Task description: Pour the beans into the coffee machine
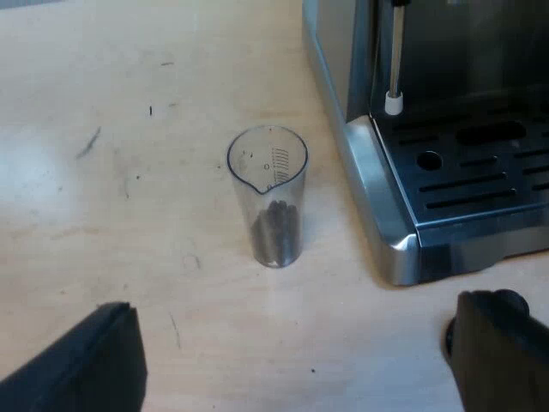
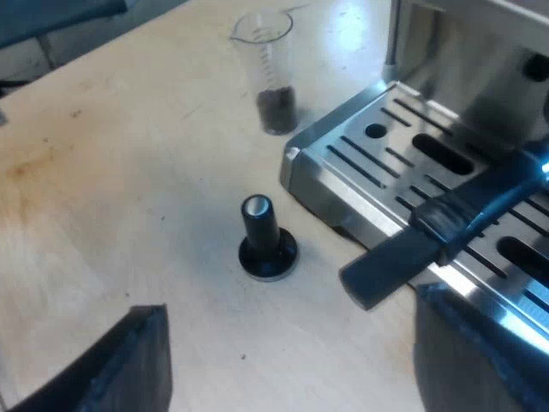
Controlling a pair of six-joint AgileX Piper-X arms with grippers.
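Left wrist view. My left pincer (image 1: 296,352) hangs low over the table (image 1: 103,197). Its fingers (image 1: 94,360) are set wide apart, with nothing between them.

The glass (image 1: 268,197) stands upright on the table, out beyond the gap between my fingers and clear of both. Its spout faces me. Dark beans (image 1: 276,227) lie in its lowest part.

The glass is just beside the machine (image 1: 360,172), near a corner of the tray (image 1: 463,184), and does not touch it. A thin wand (image 1: 395,60) with a white tip hangs over the far end of the tray.

Right wrist view. My right pincer (image 2: 300,360) is over the table near the tray's edge, fingers spread wide and gripping nothing.

A tamper (image 2: 268,240) with a black knob stands on its base on the table. It is out past the gap between my fingers, just beside a corner of the tray and apart from it.

A dark handle (image 2: 446,215) juts out over the tray's slotted grid. I cannot tell what it joins at its far end.

The glass stands beyond the tamper, apart from it. It is upright beside the tray's far corner, with the beans dark in its bottom.
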